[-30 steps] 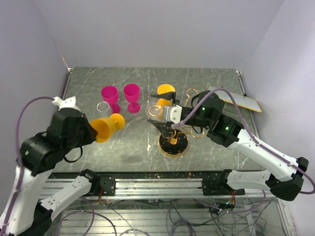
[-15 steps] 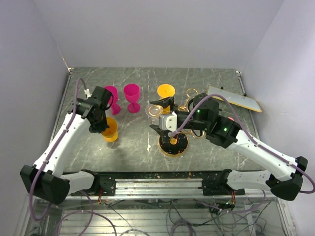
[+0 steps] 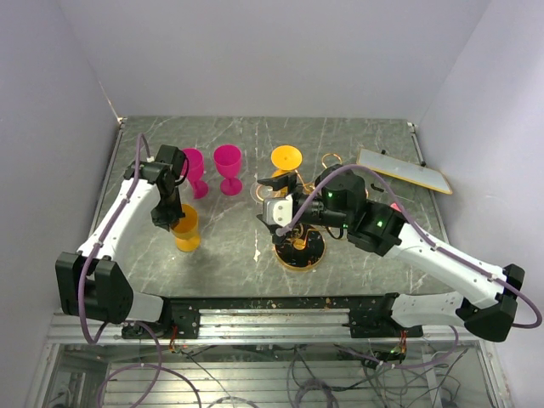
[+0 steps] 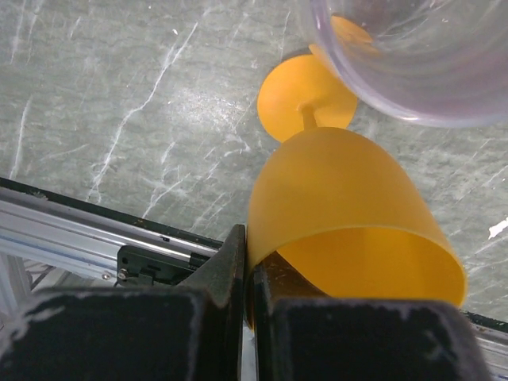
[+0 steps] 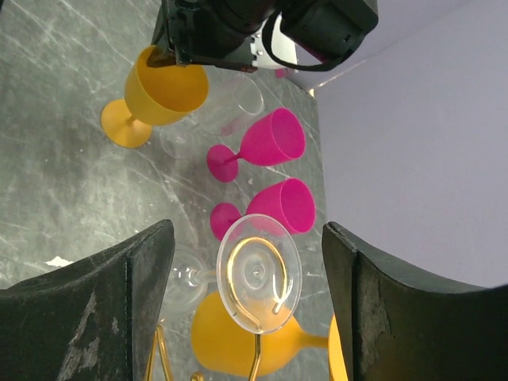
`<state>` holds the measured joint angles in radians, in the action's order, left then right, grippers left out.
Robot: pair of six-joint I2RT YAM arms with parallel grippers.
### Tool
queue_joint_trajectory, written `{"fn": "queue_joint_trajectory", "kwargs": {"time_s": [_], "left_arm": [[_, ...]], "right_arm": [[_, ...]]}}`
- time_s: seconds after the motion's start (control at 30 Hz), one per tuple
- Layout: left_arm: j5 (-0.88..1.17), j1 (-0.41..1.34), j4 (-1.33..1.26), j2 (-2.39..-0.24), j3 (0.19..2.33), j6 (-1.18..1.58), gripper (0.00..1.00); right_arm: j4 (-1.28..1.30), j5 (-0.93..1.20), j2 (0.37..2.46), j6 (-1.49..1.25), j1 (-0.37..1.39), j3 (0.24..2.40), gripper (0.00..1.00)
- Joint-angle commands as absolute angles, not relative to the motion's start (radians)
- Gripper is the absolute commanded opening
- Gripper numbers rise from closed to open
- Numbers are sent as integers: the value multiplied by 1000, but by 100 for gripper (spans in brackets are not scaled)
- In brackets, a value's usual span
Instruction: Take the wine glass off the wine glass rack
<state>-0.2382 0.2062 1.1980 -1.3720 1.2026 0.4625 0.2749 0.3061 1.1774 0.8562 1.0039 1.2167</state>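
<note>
The gold wire wine glass rack (image 3: 299, 248) stands on its round dark base at mid table. A clear wine glass (image 5: 259, 274) hangs on one of its loop arms, its foot inside the gold loop (image 5: 279, 279). My right gripper (image 3: 270, 200) is open, with one finger on each side of that foot and touching nothing; the right wrist view shows the gripper (image 5: 246, 232) too. My left gripper (image 3: 177, 219) is shut on the rim of an orange wine glass (image 4: 349, 206), upright with its foot (image 4: 308, 97) at the table.
Two pink glasses (image 3: 194, 166) (image 3: 228, 161) stand at the back left. Another orange glass (image 3: 286, 159) appears to hang upside down on the rack. A clear glass (image 4: 413, 55) stands close to the left gripper. A flat board (image 3: 404, 170) lies at the back right.
My left arm swung the orange glass from tilted in the air down to upright on the table. My right gripper moved slightly down around the clear glass foot.
</note>
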Motion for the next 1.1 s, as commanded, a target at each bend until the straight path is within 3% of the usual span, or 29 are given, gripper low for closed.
{"fn": "queue_joint_trajectory", "kwargs": {"time_s": [0.0,0.2,0.43,0.83,1.07], "left_arm": [[-201,188,1180,-1382,1198,439,12],[-229,177,1177,-1371,1197,450,29],[-215,173,1196,-1317,1226,471,50],[-223,173,1229,-1157,1285,487,99],[-210,173,1237,-1068,1354,483,99]], "right_arm": [[295,203,1188,849,1029,1205,74],[285,192,1185,838,1044,1187,73],[394,72,1255,679,1072,1362,65],[525,-541,1418,347,1320,1576,65],[643,-786,1544,248,1345,1696,61]]}}
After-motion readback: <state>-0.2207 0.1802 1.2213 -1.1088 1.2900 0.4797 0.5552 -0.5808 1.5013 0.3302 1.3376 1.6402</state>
